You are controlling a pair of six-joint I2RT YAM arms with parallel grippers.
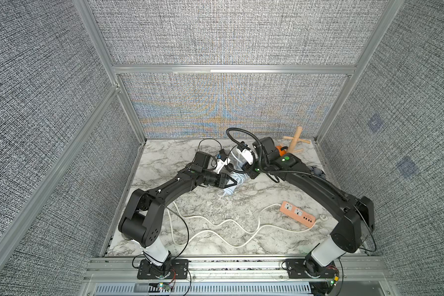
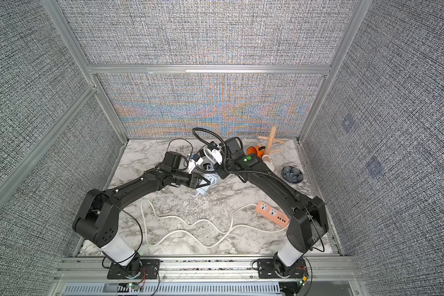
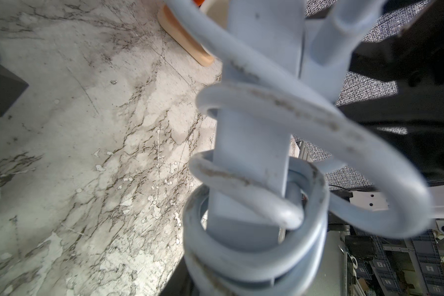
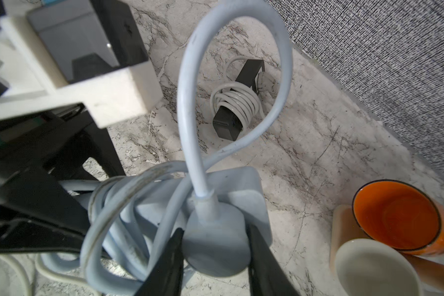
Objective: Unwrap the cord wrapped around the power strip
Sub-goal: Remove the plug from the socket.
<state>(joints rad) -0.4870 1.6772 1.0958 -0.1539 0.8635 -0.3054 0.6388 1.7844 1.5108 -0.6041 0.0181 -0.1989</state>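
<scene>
The power strip point(image 1: 237, 178) sat at frame centre in both top views, its cord point(image 4: 185, 102) coiled round it. The left end effector point(image 1: 228, 182) clamped one end of the strip. The right end effector point(image 4: 214, 230) pinched the plug point(image 4: 217, 248) — jaws narrow.

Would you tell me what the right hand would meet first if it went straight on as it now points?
The right hand is clamped on the plug; straight on, that plug would press against the blue strip right behind it, though depth is unclear.
</scene>
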